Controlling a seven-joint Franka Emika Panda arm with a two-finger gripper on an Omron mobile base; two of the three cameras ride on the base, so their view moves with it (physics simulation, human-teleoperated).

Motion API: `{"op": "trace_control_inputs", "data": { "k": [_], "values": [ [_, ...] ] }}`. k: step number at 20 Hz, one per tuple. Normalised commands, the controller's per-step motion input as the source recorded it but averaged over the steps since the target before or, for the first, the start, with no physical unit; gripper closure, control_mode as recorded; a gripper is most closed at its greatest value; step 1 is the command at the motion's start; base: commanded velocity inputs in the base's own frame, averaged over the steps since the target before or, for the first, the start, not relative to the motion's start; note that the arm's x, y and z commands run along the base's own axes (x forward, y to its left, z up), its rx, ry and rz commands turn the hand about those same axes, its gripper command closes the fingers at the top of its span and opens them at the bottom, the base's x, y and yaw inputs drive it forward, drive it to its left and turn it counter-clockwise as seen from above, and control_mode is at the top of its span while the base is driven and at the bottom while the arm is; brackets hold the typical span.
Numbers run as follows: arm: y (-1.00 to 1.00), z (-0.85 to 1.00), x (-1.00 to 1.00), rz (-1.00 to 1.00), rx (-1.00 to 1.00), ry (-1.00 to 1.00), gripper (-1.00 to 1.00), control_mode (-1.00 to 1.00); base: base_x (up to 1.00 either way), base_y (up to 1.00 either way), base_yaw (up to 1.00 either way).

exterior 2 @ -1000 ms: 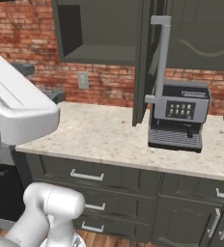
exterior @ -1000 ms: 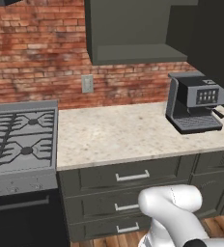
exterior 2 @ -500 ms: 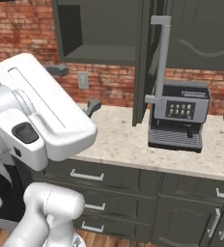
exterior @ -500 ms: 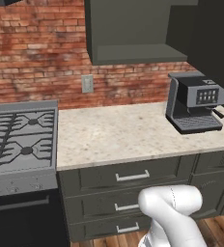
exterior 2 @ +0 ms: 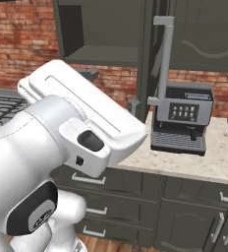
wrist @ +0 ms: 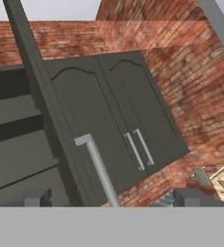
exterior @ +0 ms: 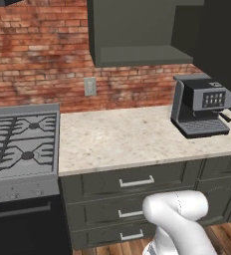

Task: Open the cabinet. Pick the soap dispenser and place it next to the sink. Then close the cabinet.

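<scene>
Cabinet (exterior 2: 106, 34) door (exterior 2: 148, 59) swung out edge-on toward the base, silver bar handle (exterior 2: 164, 61) jutting just beside the coffee machine (exterior 2: 182, 118); opening step judged done, interior exposed for the reach

Interior shelf (exterior: 142, 54) bare where visible above the coffee machine; soap dispenser not identifiable, location cannot tell, possibly on a part of the shelf hidden by the door edge or the arm

Gripper (wrist: 111, 198) spread wide, nothing between the tips, tilted up toward the door edge (wrist: 41, 111) and handle, well clear of the shelf; judged open because no grasp target yet in reach

Neighbouring closed double doors (wrist: 119, 120) beyond the open door, twin handles side by side; not the target

Bench (exterior: 122, 139) carrying the coffee machine at its right end, stove (exterior: 20, 142) at its left; sink not seen from this base position, so placement likely requires a drive

Risk: open door projecting into the arm's path beside the coffee machine; reach into the shelf to pass on the hinge-free side
</scene>
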Motion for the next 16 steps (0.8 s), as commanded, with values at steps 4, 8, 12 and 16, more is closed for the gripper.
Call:
{"op": "trace_control_inputs", "data": {
  "k": [4, 8, 12, 16],
  "values": [
    [-0.23, 0.06, -0.07, 0.27, 0.0, 0.05, -1.0, -1.0, 0.0, 0.0, 0.0],
    [-0.01, -0.15, 0.02, 0.24, 0.0, 0.02, -1.0, -1.0, 0.0, 0.0, 0.0],
    [0.0, -0.47, 0.08, 0.17, 0.0, 0.0, -1.0, -1.0, 0.0, 0.0, 0.0],
    [0.01, -0.45, 0.23, 0.12, 0.0, 0.0, -1.0, -1.0, 0.0, 0.0, 0.0]
  ]
}}
